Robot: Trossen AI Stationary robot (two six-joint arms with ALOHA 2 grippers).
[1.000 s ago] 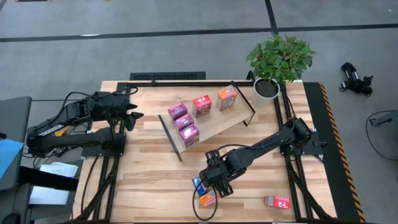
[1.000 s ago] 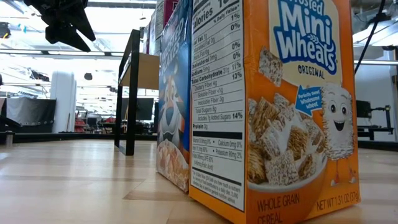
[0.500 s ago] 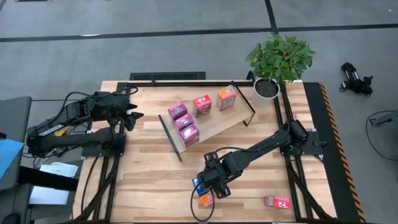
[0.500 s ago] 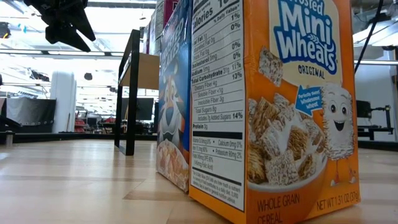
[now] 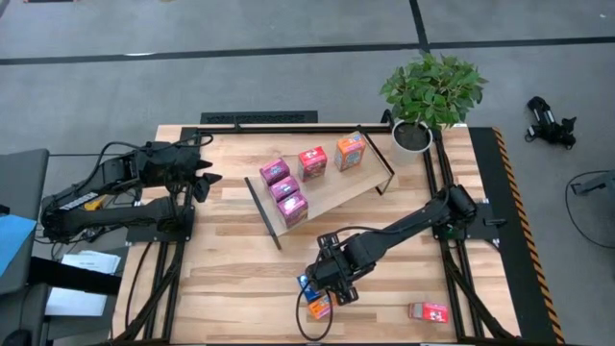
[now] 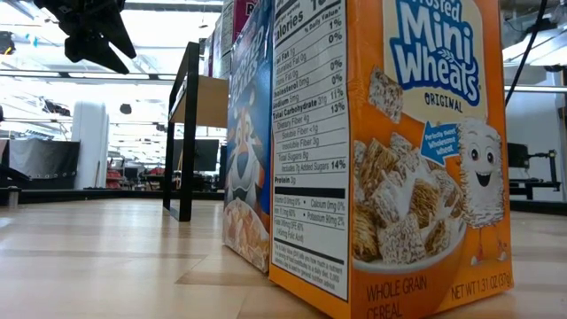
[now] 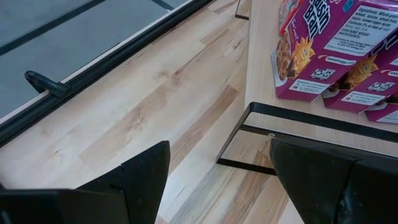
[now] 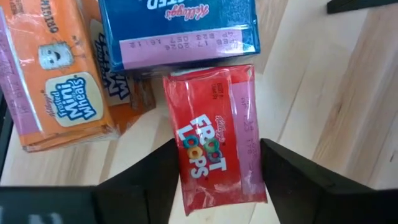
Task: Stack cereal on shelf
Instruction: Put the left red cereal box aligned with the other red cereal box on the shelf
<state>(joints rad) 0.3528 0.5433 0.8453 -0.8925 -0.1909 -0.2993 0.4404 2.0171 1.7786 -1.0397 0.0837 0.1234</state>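
Observation:
Near the table's front edge my right gripper points down, shut on a red cereal box. A blue cereal box and an orange one stand on their bottom ends right beside it, filling the low view. The tilted light-wood shelf carries three magenta boxes, a red one and an orange one. Another red box lies on the table at the near right. My left gripper hangs open above the table's left side, facing the shelf's left bracket. My right gripper pinches the red box between its two fingers, one on each long side, at the end away from the blue box. The fingers come from above, pointing steeply down. The box is upright with its narrow top end up; whether it is off the table I cannot tell.
A potted plant stands at the table's far right corner. Bare slatted tabletop stretches between the shelf and the near edge on the left. The blue and orange boxes crowd the held box on its left and near sides.

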